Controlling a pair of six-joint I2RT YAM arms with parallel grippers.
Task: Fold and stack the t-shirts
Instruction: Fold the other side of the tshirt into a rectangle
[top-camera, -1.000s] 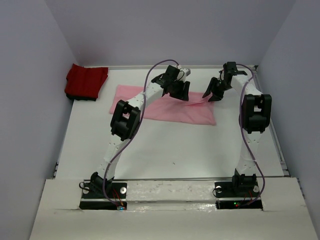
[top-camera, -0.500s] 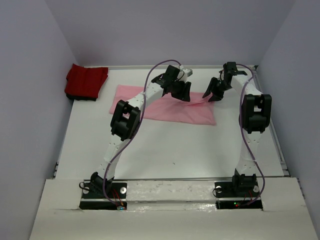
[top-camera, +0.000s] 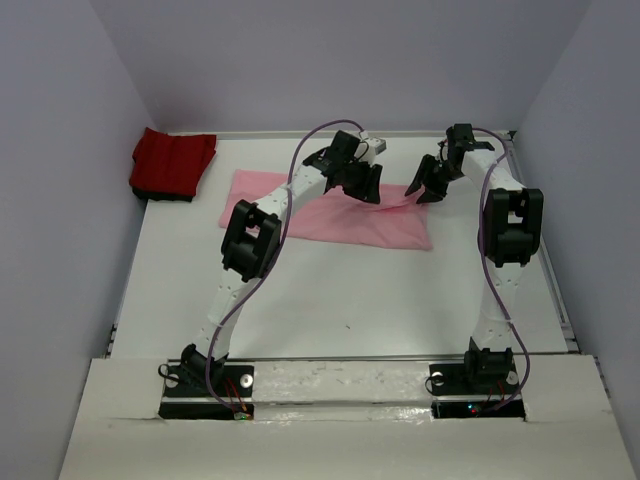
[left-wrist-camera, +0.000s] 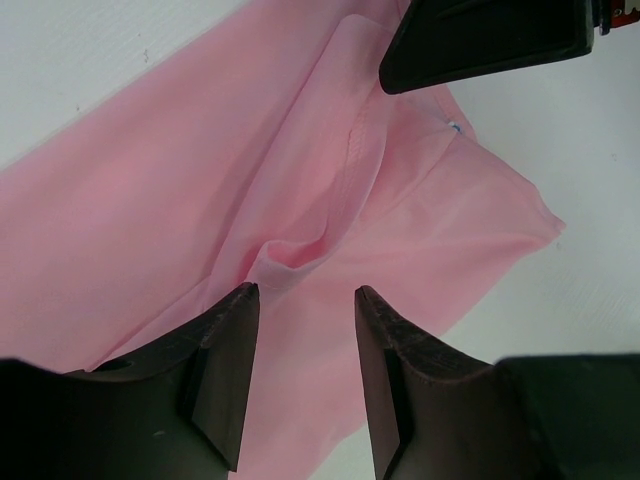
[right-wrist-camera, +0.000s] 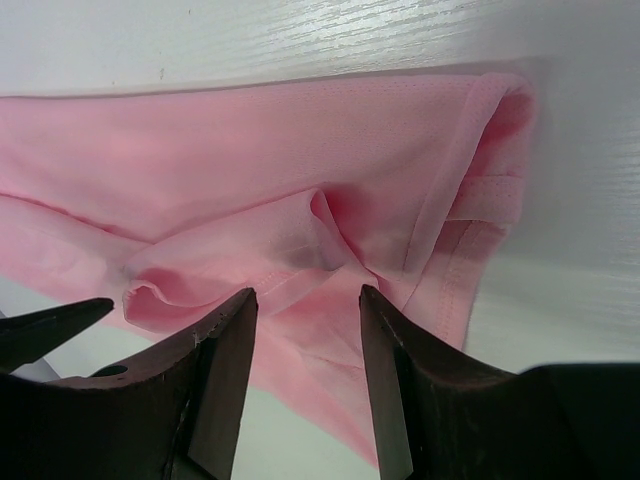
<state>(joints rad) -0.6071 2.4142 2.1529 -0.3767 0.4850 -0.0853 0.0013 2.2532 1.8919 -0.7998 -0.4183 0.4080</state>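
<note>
Our left claw (left-wrist-camera: 305, 292) and right claw (right-wrist-camera: 308, 292) hang unclenched over the pink t-shirt (top-camera: 370, 228); we fear pinching only one layer of its bunched fold.

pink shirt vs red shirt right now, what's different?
The pink shirt lies spread out mid-table; the red shirt is a compact bundle in the far-left corner. The left gripper and right gripper hang over the pink shirt; neither is near the red shirt. Both lie on the table.
</note>
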